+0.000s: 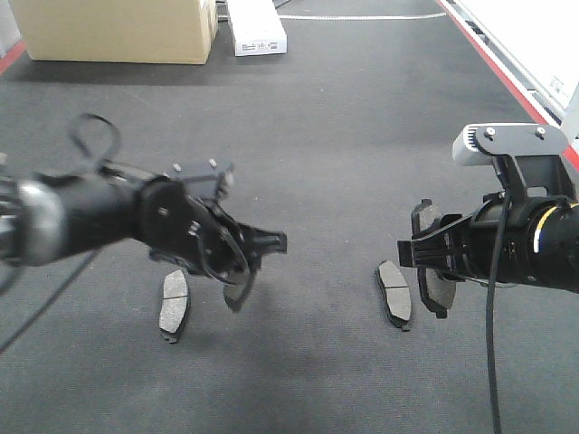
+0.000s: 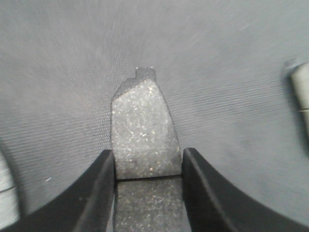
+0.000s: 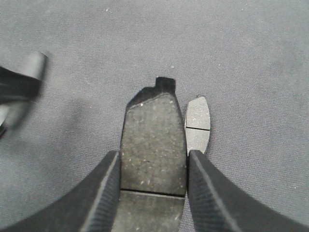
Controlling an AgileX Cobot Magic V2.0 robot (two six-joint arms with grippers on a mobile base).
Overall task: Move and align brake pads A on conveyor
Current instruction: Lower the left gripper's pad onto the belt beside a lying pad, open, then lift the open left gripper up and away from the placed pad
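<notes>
Holding one pad (image 3: 153,140) in your right gripper (image 1: 425,258) and another pad (image 2: 144,133) in your left gripper (image 1: 253,262), you are hovering both above the conveyor (image 1: 335,136). Each wrist view is showing the fingers (image 3: 104,193) closed snugly on a pad's sides, with the pad sticking out forward and its notched end pointing away. Two more pads are already lying flat on the belt: one (image 1: 393,292) just beside and left of the right gripper, one (image 1: 174,306) below the left gripper. In the right wrist view the lying pad (image 3: 197,123) is sitting close to the right edge of the held one.

To do this step well, you are aiming to set each held pad down next to its lying partner, long edges running the same way. Judging from the wrist views, the held pads are sitting fairly square between the fingers, so keep them that way as you are lowering. Bring each pad down flat, near but not overlapping its neighbour, and avoid nudging it with a fingertip. Release only once the pad is resting fully on the belt; dropping it from a height is risking a bounce or a twist. A cardboard box (image 1: 118,27) and a white box (image 1: 255,27) are sitting well away at the far end.
</notes>
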